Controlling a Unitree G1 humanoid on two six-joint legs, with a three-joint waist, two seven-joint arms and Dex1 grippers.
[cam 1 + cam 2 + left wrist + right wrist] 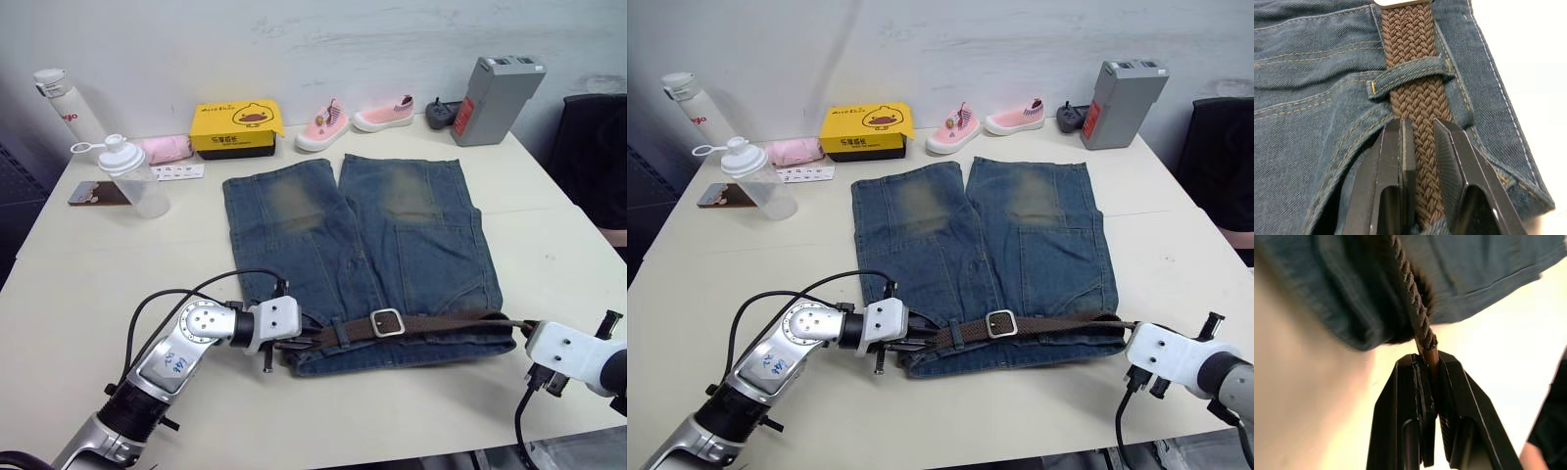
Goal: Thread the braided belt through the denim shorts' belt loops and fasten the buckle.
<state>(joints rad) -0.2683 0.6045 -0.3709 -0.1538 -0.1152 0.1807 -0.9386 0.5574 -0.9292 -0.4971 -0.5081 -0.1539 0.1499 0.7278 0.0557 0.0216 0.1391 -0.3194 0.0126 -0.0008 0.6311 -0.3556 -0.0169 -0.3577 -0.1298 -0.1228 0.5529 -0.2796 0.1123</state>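
Note:
The faded blue denim shorts lie flat on the table, waistband toward me. Along the waistband runs the brown braided belt, its silver buckle near the middle. In the left wrist view the belt passes under one of the belt loops. My left gripper is shut on the belt just short of that loop, at the waistband's left end. At the right corner of the shorts, my right gripper is shut on the belt's tip.
Along the back stand a white bottle, a clear shaker cup, a phone, a pink roll, a yellow box, two pink shoes and a grey case. A black chair stands at the right.

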